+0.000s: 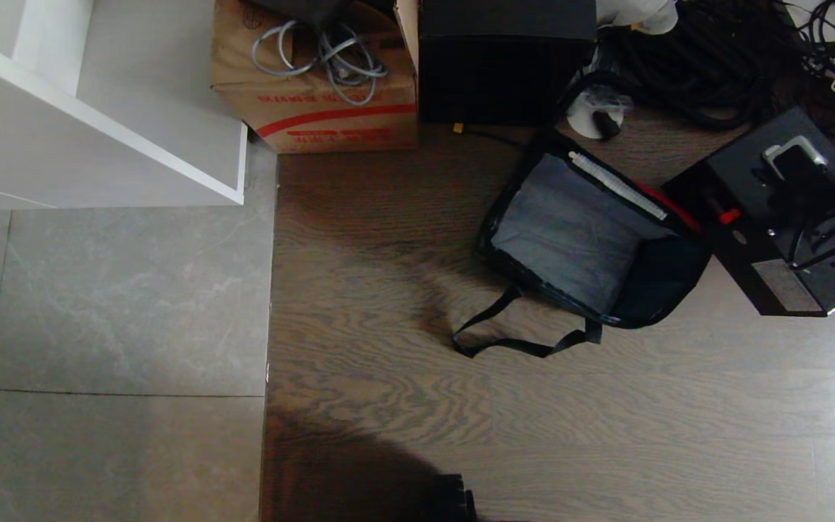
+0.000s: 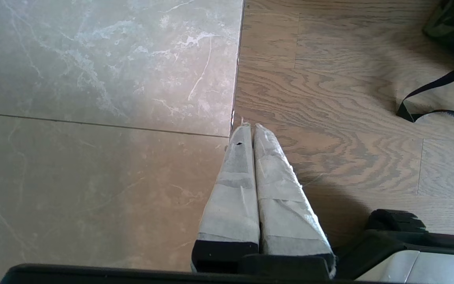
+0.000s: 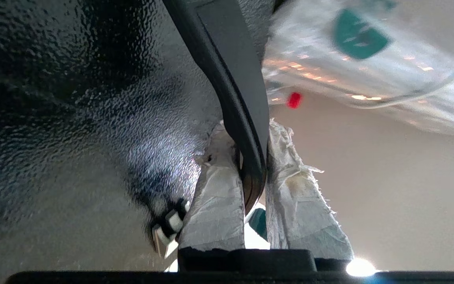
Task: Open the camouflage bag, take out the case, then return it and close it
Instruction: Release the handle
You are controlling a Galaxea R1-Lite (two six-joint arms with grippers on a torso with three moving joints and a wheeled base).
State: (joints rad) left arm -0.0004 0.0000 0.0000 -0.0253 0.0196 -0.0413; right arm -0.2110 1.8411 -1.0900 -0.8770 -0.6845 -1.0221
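Note:
The camouflage bag (image 1: 577,239) lies open on the wood floor, showing a grey inner panel, a strip of red lining (image 1: 670,205) and a loose black strap (image 1: 519,342). Just right of it the flat black case (image 1: 751,217) hangs tilted, its silver-mounted handle (image 1: 794,156) up. In the right wrist view my right gripper (image 3: 250,136) is shut on the case's black handle (image 3: 235,79), beside the case's textured side (image 3: 73,98). My left gripper (image 2: 249,128) is shut and empty, parked over the tile-wood seam, with a corner of the bag (image 2: 453,23) far off.
A cardboard box with grey cables (image 1: 316,72), a taller black box (image 1: 504,61) and coils of black cable (image 1: 707,65) line the back. A white cabinet (image 1: 98,109) stands at the left over grey tiles (image 1: 98,326). A clear plastic bag (image 3: 369,59) shows behind the case.

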